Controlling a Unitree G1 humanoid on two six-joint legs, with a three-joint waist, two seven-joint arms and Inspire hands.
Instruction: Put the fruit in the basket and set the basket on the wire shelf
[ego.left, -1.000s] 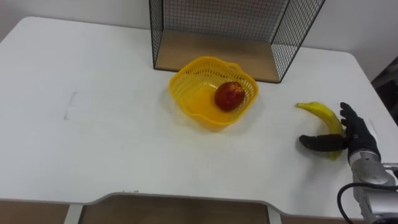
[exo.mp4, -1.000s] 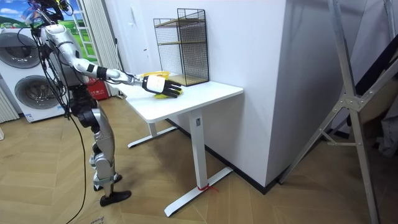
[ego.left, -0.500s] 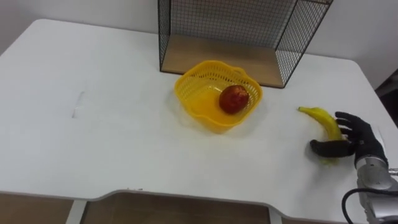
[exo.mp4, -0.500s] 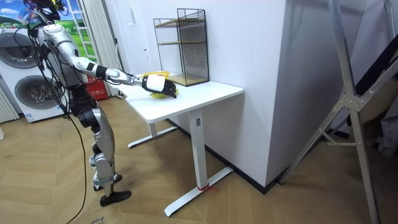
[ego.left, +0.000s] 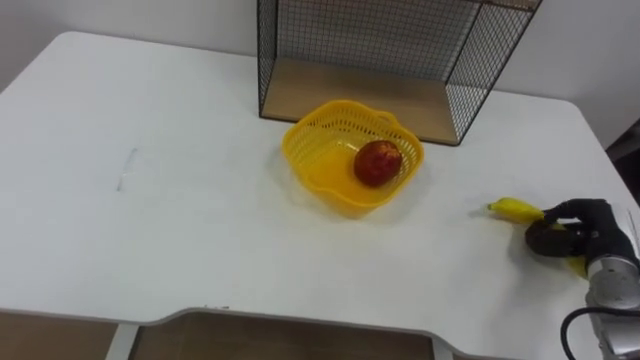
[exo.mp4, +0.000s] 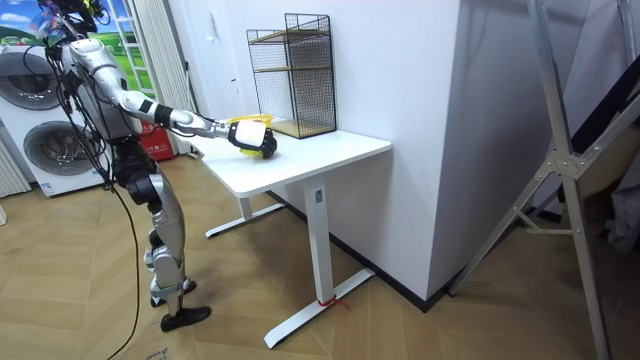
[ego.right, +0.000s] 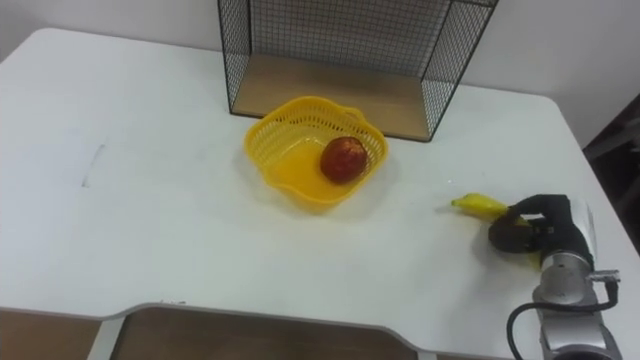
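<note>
While the banana (ego.left: 512, 208) sits far out at the right of the table (ego.left: 150, 230), well apart from the basket (ego.left: 312, 170), the robot's right hand (ego.left: 578, 230) has its dark fingers curled round the fruit's middle, with yellow showing on both sides of them. Whether the banana rests on the surface or hangs just clear of it cannot be told. The yellow basket stands mid-table, just in front of the wire shelf (ego.left: 370, 35), with a red fruit (ego.left: 377, 162) lying in its right half. In the room view the robot stands at the near side of the table, right arm stretched over the top.

The step in hand looks to be the pick-up and carry of the banana. Though the hold is near the middle, the free tip may droop or swing, so the grip should be judged firm before the lift. A straight rise, then a sweep left and far, high enough to clear the wavy rim, would suit best. The bare left half of the basket is the natural target. A low release there would keep the light basket from sliding or tipping against the shelf's wire front.
</note>
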